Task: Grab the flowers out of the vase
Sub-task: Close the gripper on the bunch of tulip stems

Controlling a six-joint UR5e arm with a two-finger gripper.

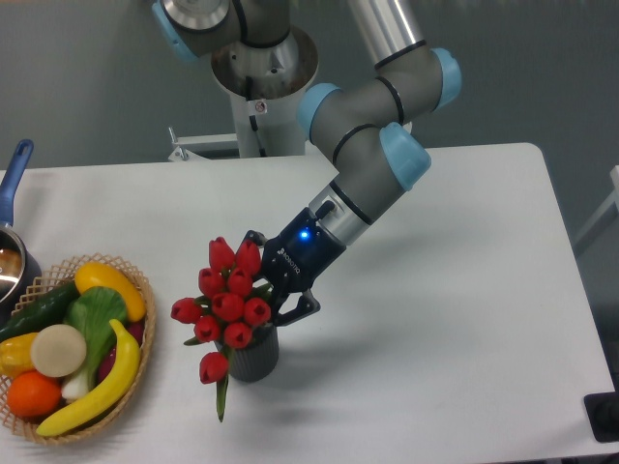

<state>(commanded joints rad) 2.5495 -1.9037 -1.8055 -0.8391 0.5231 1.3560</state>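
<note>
A bunch of red tulips (225, 298) with green stems stands in a small dark grey ribbed vase (254, 357) near the table's front. One bloom droops low at the left of the vase, above a hanging green leaf. My gripper (274, 282) reaches in from the right at the level of the blooms. Its black fingers (298, 306) are closed in on the right side of the bunch. The blooms hide the contact with the stems.
A wicker basket (130, 387) of fruit and vegetables sits at the front left. A blue-handled pot (14, 184) is at the left edge. The arm's base stands behind the table at the top. A dark object (604, 416) shows at the lower right corner.
</note>
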